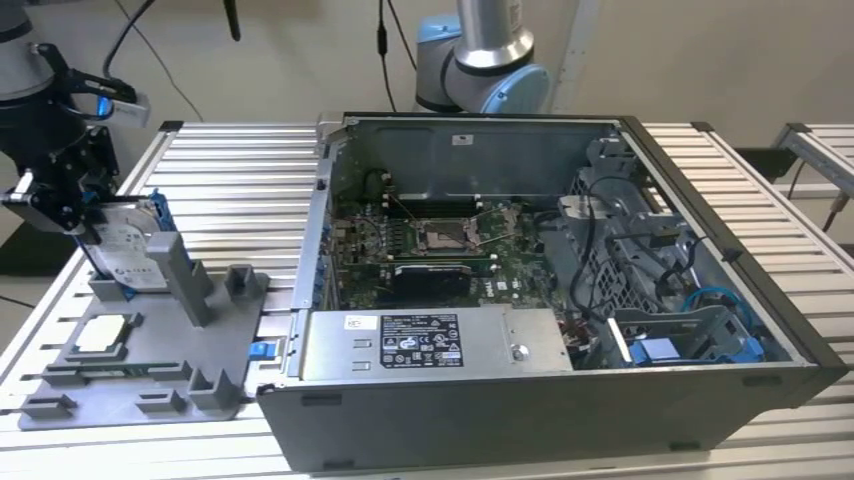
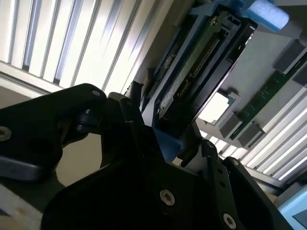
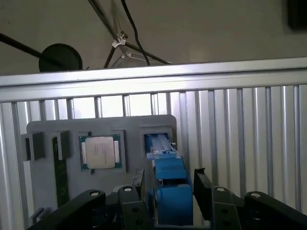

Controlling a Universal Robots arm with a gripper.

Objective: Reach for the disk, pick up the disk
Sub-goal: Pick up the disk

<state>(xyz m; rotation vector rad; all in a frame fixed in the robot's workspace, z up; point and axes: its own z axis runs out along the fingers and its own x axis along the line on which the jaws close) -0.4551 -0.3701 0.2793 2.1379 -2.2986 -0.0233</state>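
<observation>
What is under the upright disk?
A gray fixture tray lies under the disk, which stands upright in it. The disk's bottom edge and the tray surface directly below it are covered.

Gripper (image 1: 80, 215) low at exterior view's left, fingers (image 3: 200, 182) apart.

In the exterior view the disk (image 1: 123, 245) stands near the surface's (image 1: 240, 170) edge on the exterior view's left. One lower corner is hidden behind a gray post (image 1: 180, 275) of the holder (image 1: 220, 335), and its upper part is covered by the pincer (image 1: 80, 215) (the arm above runs out of the picture). In the second wrist view the disk's far end is cut off and its labelled face is turned away. In the first wrist view the pincer body is cut off.
</observation>
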